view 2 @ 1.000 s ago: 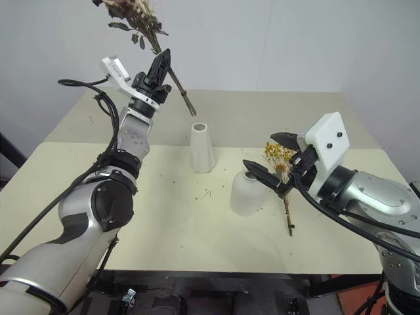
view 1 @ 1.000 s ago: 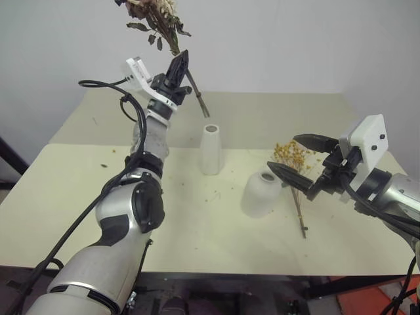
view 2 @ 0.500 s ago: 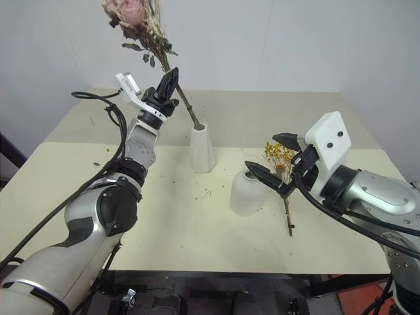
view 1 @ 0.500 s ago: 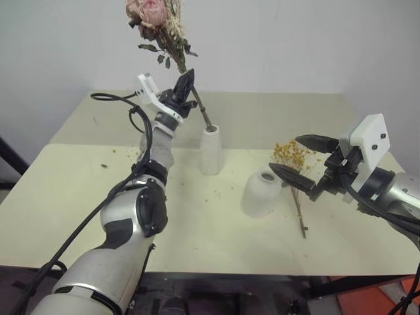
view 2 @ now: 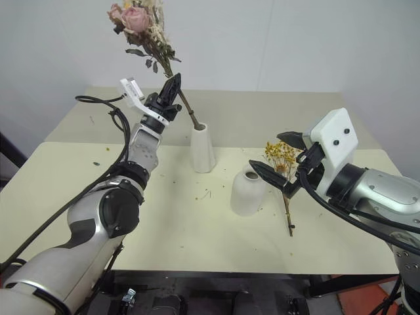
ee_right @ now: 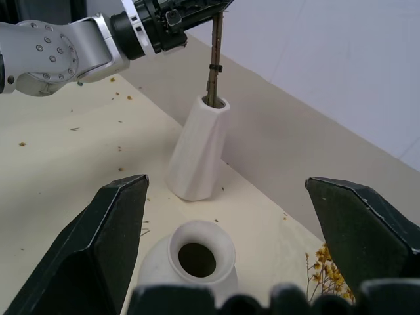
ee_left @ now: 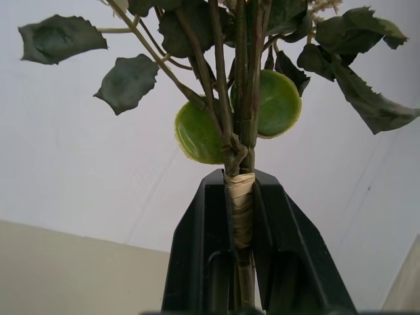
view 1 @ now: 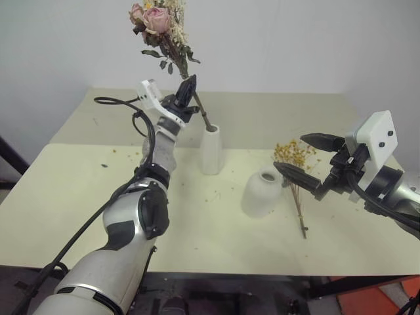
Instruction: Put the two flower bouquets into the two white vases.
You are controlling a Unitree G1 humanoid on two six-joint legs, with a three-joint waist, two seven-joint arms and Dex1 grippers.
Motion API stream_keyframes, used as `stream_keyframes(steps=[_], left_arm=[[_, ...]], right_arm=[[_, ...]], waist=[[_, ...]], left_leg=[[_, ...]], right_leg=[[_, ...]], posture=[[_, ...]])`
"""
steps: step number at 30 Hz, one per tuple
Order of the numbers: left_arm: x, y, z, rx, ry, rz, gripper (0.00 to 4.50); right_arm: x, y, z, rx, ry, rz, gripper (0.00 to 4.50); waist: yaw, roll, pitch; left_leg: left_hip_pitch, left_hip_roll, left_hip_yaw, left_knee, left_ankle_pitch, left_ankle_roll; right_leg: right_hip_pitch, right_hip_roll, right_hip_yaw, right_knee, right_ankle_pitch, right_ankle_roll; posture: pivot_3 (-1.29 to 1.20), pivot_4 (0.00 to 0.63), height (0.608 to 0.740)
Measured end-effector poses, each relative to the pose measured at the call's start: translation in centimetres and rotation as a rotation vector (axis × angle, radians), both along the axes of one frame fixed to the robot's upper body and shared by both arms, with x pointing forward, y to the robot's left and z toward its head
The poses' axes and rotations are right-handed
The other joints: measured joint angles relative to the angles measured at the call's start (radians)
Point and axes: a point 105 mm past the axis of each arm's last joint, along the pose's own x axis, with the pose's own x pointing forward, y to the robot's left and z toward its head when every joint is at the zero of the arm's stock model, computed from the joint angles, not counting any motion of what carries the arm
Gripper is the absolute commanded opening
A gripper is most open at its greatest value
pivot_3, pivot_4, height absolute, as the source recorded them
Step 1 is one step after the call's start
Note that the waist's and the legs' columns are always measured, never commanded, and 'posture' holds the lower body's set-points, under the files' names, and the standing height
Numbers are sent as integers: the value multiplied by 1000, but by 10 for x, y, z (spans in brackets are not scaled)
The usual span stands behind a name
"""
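My left gripper [view 1: 189,88] is raised over the back of the table, shut on the wrapped stems [ee_left: 241,209] of the pink rose bouquet [view 1: 158,21]. The blooms lean up and to the left. The bouquet's bare stem end [ee_right: 214,62] slants down into the mouth of the tall slim white vase [view 1: 210,150]. The squat white vase [view 1: 262,191] stands in front and to the right of the tall one, its neck open [ee_right: 197,258]. The yellow-orange bouquet [view 1: 293,158] lies flat on the table just right of the squat vase. My right gripper [view 1: 289,151] hovers open above those yellow blossoms, holding nothing.
The cream table [view 1: 79,190] carries scattered plant crumbs around the vases. A plain white wall rises close behind the table's far edge. A seam crosses the tabletop behind the tall vase.
My left gripper has come down and to the right with the rose bouquet, and the stem end has gone from above the tall vase into its mouth. The right gripper has stayed put.
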Motion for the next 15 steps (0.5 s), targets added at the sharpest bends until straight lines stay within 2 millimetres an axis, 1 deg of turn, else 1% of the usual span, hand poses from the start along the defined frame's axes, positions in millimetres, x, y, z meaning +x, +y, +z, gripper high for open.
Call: stream_keyframes(steps=[3,7,11,15], left_arm=[[-2,-8,-1,30,-15,-26,133],[-5,-14,-2,91,-41,-30,133],[-4,-17,-16,157,-25,-23,133],[-5,-21,-19,189,-24,-28,133]], right_arm=[[0,0,0,3,0,-4,4500],[0,-1,-5,40,22,-4,4500],[-1,-6,-4,65,23,-22,4500],[-1,-5,-5,71,28,-19,4500]], waist=[[0,0,0],[1,0,0],[1,0,0],[2,0,0]], left_leg=[[0,0,0,0,0,0],[0,0,0,0,0,0],[0,0,0,0,0,0],[0,0,0,0,0,0]], right_leg=[[0,0,0,0,0,0],[0,0,0,0,0,0],[0,0,0,0,0,0],[0,0,0,0,0,0]], posture=[[0,150,740],[0,150,740],[0,150,740],[0,150,740]])
